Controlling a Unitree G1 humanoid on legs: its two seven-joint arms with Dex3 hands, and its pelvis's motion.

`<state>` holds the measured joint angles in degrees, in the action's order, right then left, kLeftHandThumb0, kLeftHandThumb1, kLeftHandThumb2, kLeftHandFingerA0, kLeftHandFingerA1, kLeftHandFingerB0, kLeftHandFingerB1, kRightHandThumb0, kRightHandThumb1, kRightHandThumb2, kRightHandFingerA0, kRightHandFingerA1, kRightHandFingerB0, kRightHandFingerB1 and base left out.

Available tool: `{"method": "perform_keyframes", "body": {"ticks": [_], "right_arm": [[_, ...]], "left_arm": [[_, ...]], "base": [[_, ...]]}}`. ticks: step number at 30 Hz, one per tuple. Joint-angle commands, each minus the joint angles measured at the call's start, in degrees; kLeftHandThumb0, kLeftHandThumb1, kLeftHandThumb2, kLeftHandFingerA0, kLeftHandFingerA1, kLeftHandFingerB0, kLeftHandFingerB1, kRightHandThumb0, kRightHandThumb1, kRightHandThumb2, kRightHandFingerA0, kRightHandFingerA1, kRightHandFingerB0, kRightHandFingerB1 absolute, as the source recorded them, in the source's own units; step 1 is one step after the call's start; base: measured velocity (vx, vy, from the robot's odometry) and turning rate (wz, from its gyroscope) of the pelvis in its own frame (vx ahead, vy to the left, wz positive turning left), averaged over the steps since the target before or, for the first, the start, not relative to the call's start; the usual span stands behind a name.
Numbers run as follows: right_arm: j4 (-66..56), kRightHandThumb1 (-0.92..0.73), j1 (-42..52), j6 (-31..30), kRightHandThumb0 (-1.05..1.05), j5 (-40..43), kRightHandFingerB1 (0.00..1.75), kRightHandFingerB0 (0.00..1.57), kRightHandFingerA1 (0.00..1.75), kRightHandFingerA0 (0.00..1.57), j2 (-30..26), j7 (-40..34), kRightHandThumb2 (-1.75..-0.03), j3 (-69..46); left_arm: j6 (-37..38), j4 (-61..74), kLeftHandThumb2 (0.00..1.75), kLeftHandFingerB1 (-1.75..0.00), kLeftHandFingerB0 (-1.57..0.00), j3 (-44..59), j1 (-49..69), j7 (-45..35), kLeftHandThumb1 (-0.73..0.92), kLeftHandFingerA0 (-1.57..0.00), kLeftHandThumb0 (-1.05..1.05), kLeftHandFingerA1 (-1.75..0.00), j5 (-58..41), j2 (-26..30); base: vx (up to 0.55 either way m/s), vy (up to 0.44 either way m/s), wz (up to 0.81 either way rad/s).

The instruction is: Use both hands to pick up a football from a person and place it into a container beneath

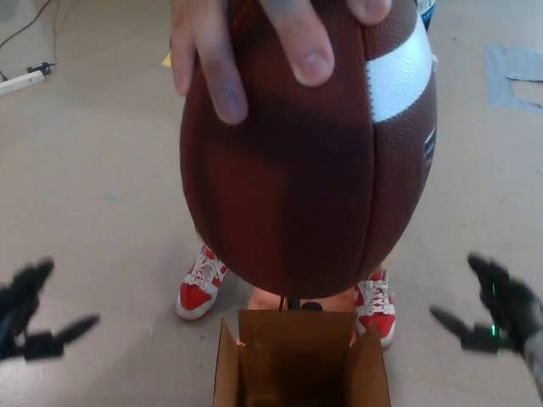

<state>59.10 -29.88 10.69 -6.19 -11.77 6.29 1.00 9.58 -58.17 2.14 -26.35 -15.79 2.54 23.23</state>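
A brown football (pixel 305 161) with a white stripe fills the middle of the head view, held from above by a person's hand (pixel 254 51). Below it stands an open cardboard box (pixel 297 360) at the bottom centre. My left hand (pixel 34 314) is low at the left edge, fingers spread, holding nothing, well apart from the ball. My right hand (pixel 496 309) is low at the right edge, also open and clear of the ball.
The person's red and white shoes (pixel 202 284) stand on the floor just behind the box. A white power strip (pixel 21 80) with cables lies at the far left. Grey tape (pixel 513 76) marks the floor at the upper right.
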Motion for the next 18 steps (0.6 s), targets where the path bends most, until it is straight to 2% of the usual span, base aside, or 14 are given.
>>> {"method": "perform_keyframes", "body": {"ticks": [1,2,5,6,7,8,12,13,14,15,18], "right_arm": [[3.5,-0.47,-3.6,9.8,-0.71,5.9,0.00,0.00,0.00,0.00,-2.4,12.2,-0.55,-4.2],[3.3,-0.49,-3.9,9.8,-0.78,6.4,0.00,0.00,0.00,0.00,-2.5,13.2,-0.56,-4.7],[2.1,-0.48,-4.2,10.0,-0.77,7.3,0.00,0.00,0.00,0.00,-2.9,15.2,-0.55,-5.8],[1.7,-0.49,-4.2,10.2,-0.78,7.3,0.00,0.00,0.00,0.00,-3.1,15.7,-0.55,-5.9],[1.5,-0.49,-4.2,10.4,-0.78,7.2,0.00,0.00,0.00,0.00,-3.1,15.8,-0.55,-6.0],[1.3,-0.49,-4.1,10.6,-0.78,7.8,0.00,0.00,0.00,0.00,-3.1,16.9,-0.56,-6.5],[-2.1,-0.48,-3.0,11.3,-0.86,9.4,0.00,0.00,0.00,0.00,-3.2,20.0,-0.58,-7.4],[-4.6,-0.48,-2.2,11.5,-0.84,10.7,0.00,0.00,0.00,0.00,-3.2,22.0,-0.57,-7.8],[-5.7,-0.48,-1.9,11.6,-0.84,11.3,0.00,0.00,0.00,0.00,-3.2,22.9,-0.57,-8.0],[-8.6,-0.49,-0.9,12.0,-0.84,11.8,0.00,0.00,0.00,0.00,-3.4,24.0,-0.56,-7.9],[-16.1,-0.48,1.8,11.0,-0.76,14.5,0.00,0.00,0.00,0.00,-3.4,26.8,-0.56,-8.1]], "left_arm": [[7.7,-4.1,0.55,0.00,0.00,2.0,-3.6,-12.8,0.46,0.00,-0.68,0.00,-3.1,4.2],[7.5,-4.1,0.55,0.00,0.00,2.3,-3.8,-13.4,0.46,0.00,-0.71,0.00,-3.4,4.3],[7.8,-3.9,0.55,0.00,0.00,3.3,-4.1,-15.4,0.46,0.00,-0.70,0.00,-4.5,4.3],[7.9,-3.9,0.70,0.00,0.00,3.7,-4.1,-16.3,0.38,0.00,-0.72,0.00,-5.1,4.3],[8.0,-3.9,0.70,0.00,0.00,3.9,-4.1,-16.7,0.38,0.00,-0.72,0.00,-5.3,4.3],[7.9,-3.9,0.55,0.00,0.00,4.1,-4.1,-17.1,0.46,0.00,-0.71,0.00,-5.4,4.3],[9.1,-2.3,0.55,0.00,0.00,4.9,-3.5,-18.7,0.47,0.00,-0.73,0.00,-6.1,3.9],[10.2,-0.5,0.74,0.00,0.00,4.7,-3.0,-18.6,0.39,0.00,-0.78,0.00,-5.9,3.9],[10.7,0.2,0.74,0.00,0.00,4.7,-2.8,-18.6,0.39,0.00,-0.78,0.00,-5.8,4.0],[11.0,1.8,0.56,0.00,0.00,5.1,-2.5,-19.9,0.49,0.00,-0.75,0.00,-6.7,3.9],[10.8,8.0,0.56,0.00,0.00,4.9,-0.9,-20.7,0.49,0.00,-0.84,0.00,-7.2,4.5]], "base": [[0.00,0.000,0.00],[0.00,0.000,0.00],[0.00,0.000,0.00],[0.00,0.000,0.00],[0.00,0.000,0.00],[0.00,0.000,0.00],[0.00,0.000,0.00],[0.00,0.000,0.00],[0.00,0.000,0.00],[0.00,0.000,0.00],[0.00,0.000,0.00]]}}
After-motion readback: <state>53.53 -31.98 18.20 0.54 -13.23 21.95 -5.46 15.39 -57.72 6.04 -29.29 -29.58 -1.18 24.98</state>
